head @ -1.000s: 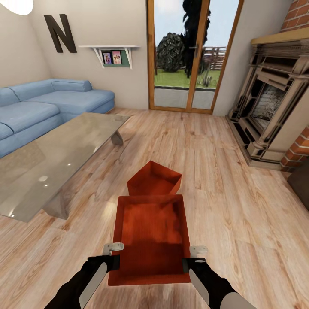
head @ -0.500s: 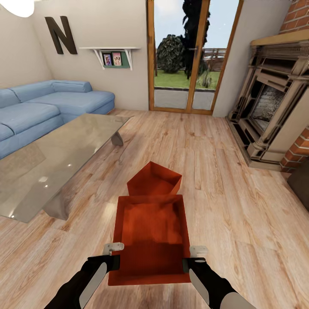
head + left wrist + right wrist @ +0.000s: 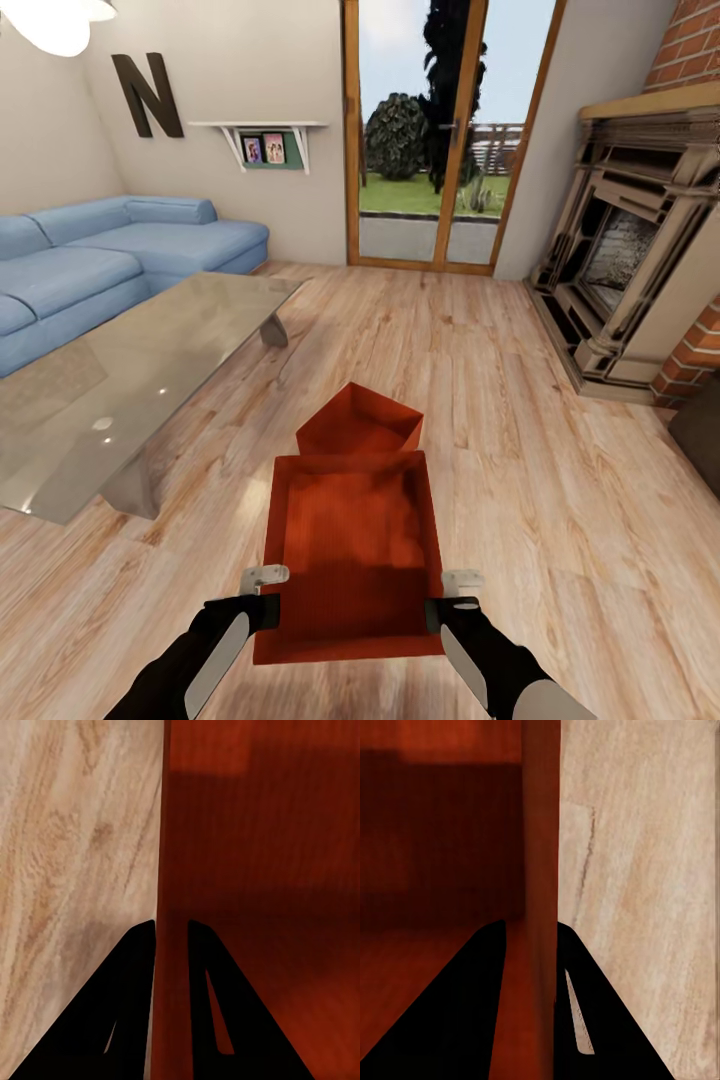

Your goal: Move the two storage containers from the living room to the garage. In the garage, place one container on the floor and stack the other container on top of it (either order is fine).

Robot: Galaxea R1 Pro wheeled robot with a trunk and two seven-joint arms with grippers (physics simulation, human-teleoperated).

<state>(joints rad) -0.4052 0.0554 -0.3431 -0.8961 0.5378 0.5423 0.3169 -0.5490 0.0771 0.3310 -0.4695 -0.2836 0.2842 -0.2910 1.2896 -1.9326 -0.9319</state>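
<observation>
A living room with a light plank floor [image 3: 560,520]. At the lower centre of the head view, an orange-red open bin [image 3: 350,560] is held between two black arms. The left gripper [image 3: 268,577] pinches the bin's left wall; in the left wrist view its two dark fingers [image 3: 127,1005] sit either side of that thin wall, closed narrowly on it, one inside the bin and one outside over the planks. The right gripper [image 3: 460,581] holds the right wall the same way; in the right wrist view its fingers [image 3: 472,1005] straddle the wall, red inside on one side and pale wood on the other.

Just beyond the held bin, toward the middle of the frame, a second bin [image 3: 360,425] sits on the planks, turned at an angle with a corner pointing away. Whether the two bins touch cannot be told.

At left, a long glass table [image 3: 130,380] stands close beside the bins. Behind it, at upper left, is a blue sofa [image 3: 110,250], with a large letter N [image 3: 147,95] and a small shelf [image 3: 265,135] on the wall. At top centre, a wood-framed glass door [image 3: 440,130] shows garden outside. At right, a fireplace [image 3: 630,250] with brick above it.
</observation>
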